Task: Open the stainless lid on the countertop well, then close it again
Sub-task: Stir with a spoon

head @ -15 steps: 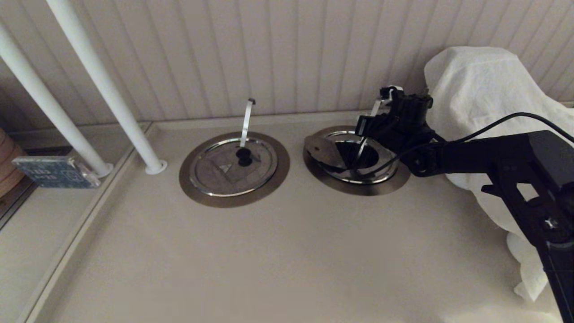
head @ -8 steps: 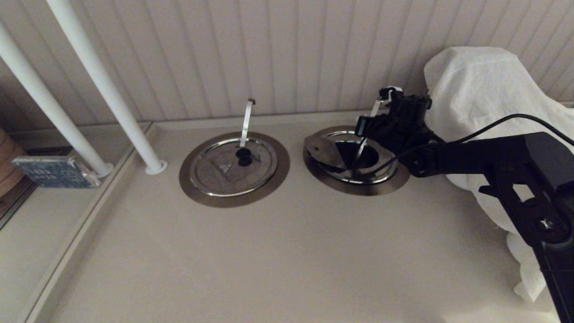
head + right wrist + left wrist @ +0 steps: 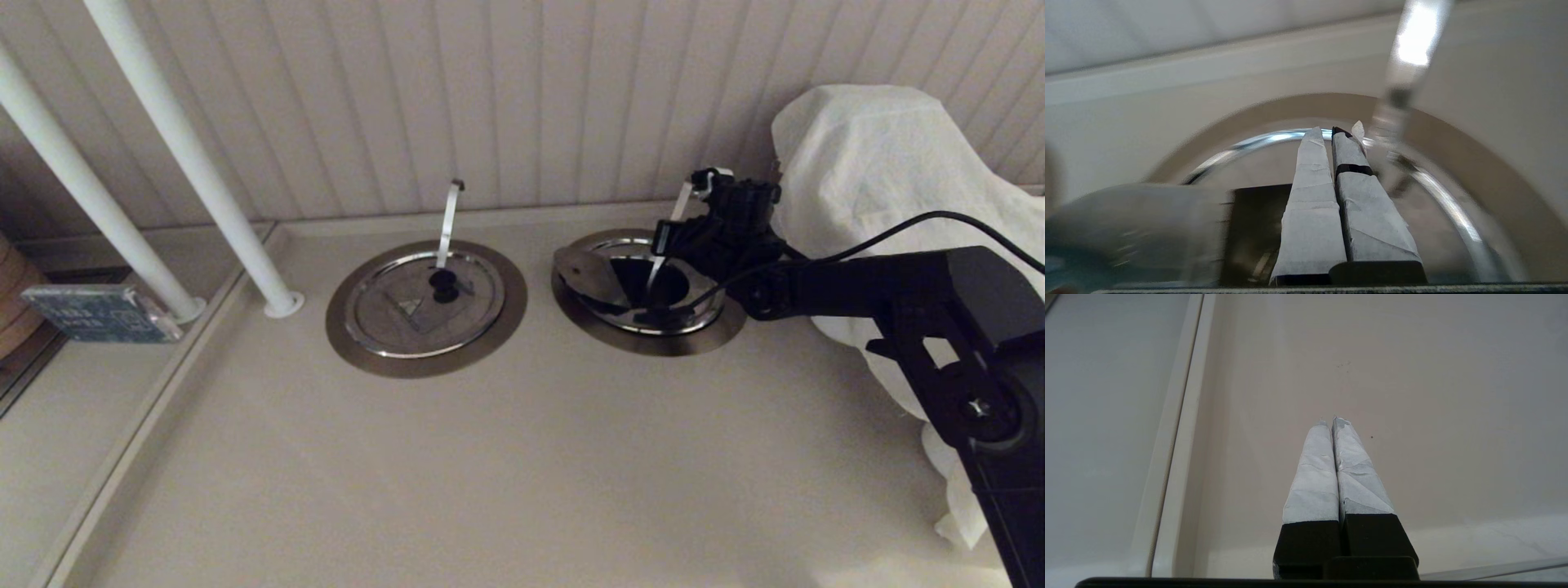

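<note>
Lid (image 3: pixel 589 275) sat tipped at the well's (image 3: pixel 653 287) left edge, leaving the dark hole exposed; right gripper (image 3: pixel 660 242), fingers pressed together and empty, hovered over the well, likely readying a nudge to close it.

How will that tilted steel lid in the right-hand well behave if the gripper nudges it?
The stainless lid looks thin, rigid and polished, so taped fingers may slide on it rather than grab. It sits tipped in the countertop well, resting at one edge, so a push probably pivots or drops it instead of sliding it flat. It should not bend.
</note>
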Tool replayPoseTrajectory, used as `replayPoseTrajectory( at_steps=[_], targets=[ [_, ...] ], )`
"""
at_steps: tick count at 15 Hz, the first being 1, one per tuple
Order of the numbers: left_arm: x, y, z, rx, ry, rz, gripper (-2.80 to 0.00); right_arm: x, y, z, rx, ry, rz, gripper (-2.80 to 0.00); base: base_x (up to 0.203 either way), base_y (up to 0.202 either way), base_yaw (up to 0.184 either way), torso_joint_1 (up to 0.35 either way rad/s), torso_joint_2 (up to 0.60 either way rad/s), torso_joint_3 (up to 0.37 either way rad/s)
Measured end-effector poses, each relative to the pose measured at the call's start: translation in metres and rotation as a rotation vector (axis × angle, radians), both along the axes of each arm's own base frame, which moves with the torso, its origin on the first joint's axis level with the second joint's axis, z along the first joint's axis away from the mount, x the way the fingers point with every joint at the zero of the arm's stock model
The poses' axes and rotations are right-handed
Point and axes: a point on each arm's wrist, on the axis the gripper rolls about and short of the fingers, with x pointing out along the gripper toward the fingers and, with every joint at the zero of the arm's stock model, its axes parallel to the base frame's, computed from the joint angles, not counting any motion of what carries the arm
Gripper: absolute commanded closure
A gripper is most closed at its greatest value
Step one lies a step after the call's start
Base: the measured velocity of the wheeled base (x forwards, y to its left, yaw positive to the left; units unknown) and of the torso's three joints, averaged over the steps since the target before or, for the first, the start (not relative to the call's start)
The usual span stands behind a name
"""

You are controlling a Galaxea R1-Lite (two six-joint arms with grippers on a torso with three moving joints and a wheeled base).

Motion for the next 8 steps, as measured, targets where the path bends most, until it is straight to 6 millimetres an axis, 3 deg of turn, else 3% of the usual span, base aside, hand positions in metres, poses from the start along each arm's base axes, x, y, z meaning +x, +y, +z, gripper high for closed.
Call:
replayPoseTrajectory(
  at_steps=[4,5,8],
  targets=[
    [0.0,0.0,0.0,0.0,0.0,0.0,0.0,0.0035,-0.0041,-0.001,0.0,-0.004,-0.005,0.0,0.0,0.0,0.0,0.0,0.0,0.0],
    [0.0,0.0,0.0,0.0,0.0,0.0,0.0,0.004,-0.0037,-0.0023,0.001,-0.001,0.007,-2.8,0.0,0.0,0.0,0.0,0.0,0.0],
    [0.0,0.0,0.0,0.0,0.0,0.0,0.0,0.0075,-0.0075,-0.0068,0.001,0.003,0.03,-2.8,0.0,0.0,0.0,0.0,0.0,0.0]
  ],
)
